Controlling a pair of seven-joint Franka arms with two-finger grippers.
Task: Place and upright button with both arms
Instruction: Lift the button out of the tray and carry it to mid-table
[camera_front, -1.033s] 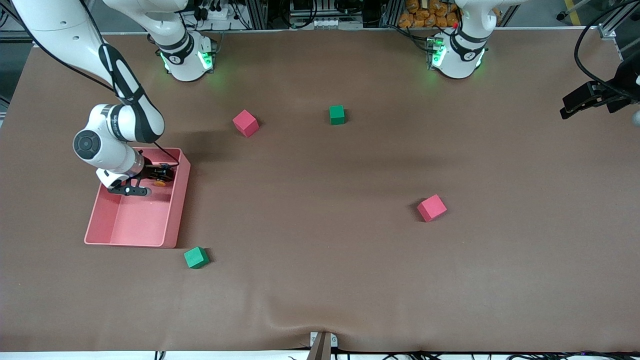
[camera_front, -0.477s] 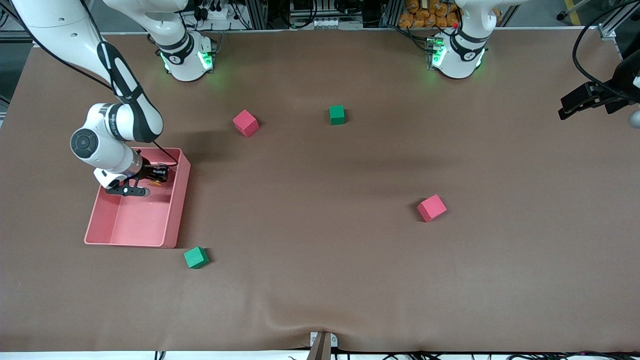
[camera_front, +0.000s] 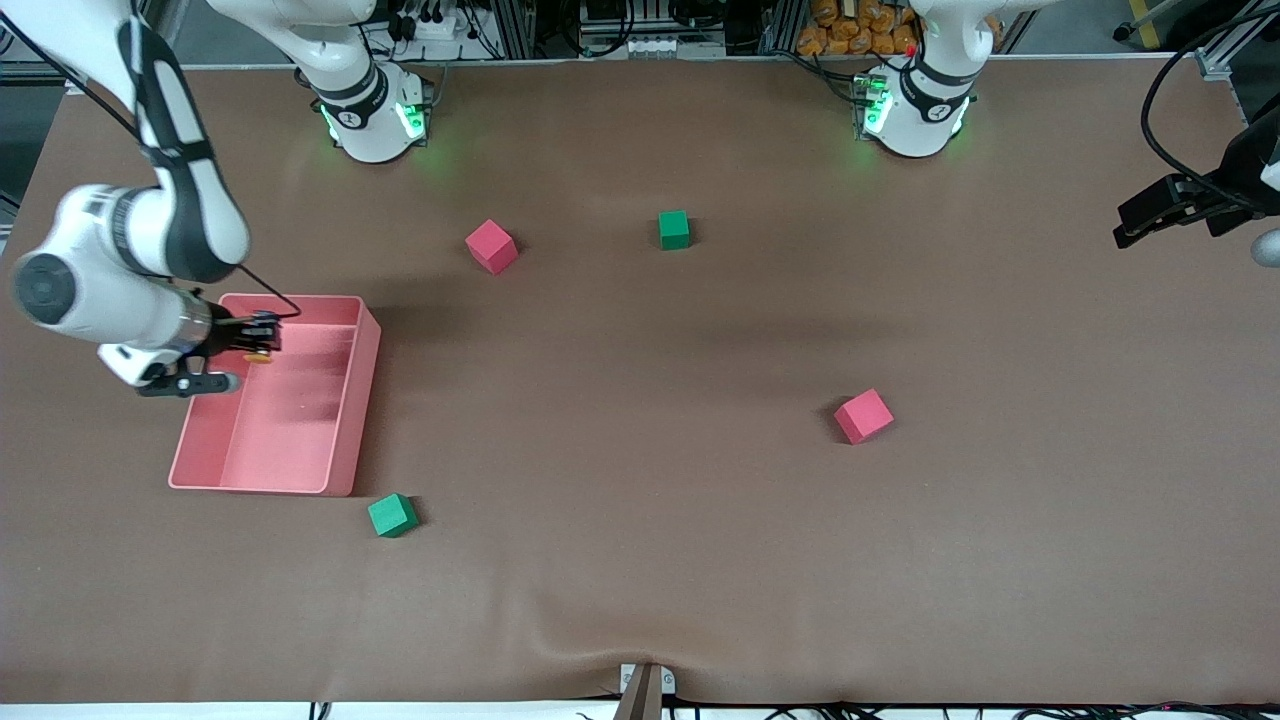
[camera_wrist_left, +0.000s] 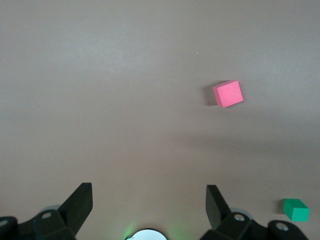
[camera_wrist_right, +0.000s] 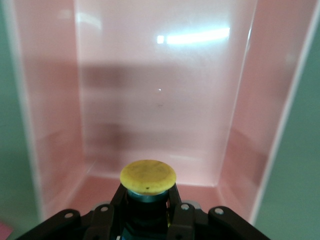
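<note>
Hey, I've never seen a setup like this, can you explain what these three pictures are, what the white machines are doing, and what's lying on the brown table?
These are two white robot arms bolted along one edge of a brown table. The wide picture comes from a high camera facing them; the other two come from cameras on each arm's wrist.

The right hand is shut on a tiny push button with a black body and round orange cap, held over a pink plastic tray. The left hand waits open in the air at its own end of the table.

Loose on the table lie two pink cubes and two green cubes. One green cube sits beside the tray's corner nearest the front camera.
</note>
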